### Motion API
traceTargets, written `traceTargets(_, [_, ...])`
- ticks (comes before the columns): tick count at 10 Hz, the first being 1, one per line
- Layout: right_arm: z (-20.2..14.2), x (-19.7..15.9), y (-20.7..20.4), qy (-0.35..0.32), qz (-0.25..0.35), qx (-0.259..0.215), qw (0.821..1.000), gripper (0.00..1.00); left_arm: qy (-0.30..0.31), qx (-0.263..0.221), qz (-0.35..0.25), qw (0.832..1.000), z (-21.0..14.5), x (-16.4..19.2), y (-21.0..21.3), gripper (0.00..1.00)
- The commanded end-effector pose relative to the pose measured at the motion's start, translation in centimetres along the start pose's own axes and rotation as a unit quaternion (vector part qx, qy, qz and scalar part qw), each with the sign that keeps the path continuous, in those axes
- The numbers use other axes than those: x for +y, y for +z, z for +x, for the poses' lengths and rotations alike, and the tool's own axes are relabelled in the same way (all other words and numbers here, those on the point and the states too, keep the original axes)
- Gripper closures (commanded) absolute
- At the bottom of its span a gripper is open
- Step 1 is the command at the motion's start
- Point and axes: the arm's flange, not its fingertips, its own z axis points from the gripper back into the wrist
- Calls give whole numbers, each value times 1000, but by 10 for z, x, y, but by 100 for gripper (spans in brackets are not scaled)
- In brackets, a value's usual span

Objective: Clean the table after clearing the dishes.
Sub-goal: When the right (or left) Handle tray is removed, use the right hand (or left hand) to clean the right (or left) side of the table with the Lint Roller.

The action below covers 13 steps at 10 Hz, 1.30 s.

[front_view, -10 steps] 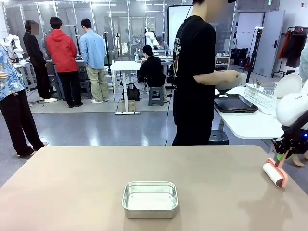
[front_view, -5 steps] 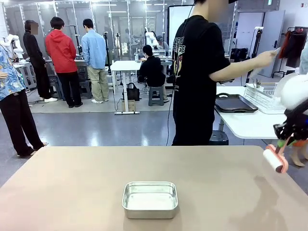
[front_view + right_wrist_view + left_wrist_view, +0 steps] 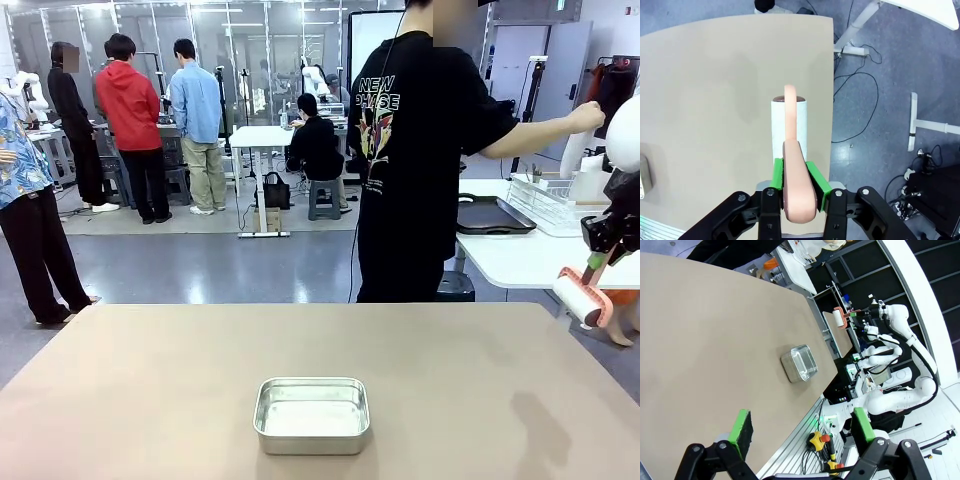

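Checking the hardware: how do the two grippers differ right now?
The left gripper is open and empty; the right gripper is shut on the roller. The left hangs above the table; the right is lifted by the table's right edge. Both have green pads.

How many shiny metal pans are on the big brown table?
1. The steel pan sits near the middle of the beige table, toward the robot's side. Nothing on the table could hide another.
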Motion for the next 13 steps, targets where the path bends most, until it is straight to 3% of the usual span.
traceTargets(1, [-1, -2, -3, -2, -2, -5, 1000, 77, -4, -6, 4, 1000, -3, -4, 0, 0])
traceTargets(13, [-1, -2, -3, -2, -2, -5, 1000, 77, -4, -6, 4, 1000, -3, -4, 0, 0])
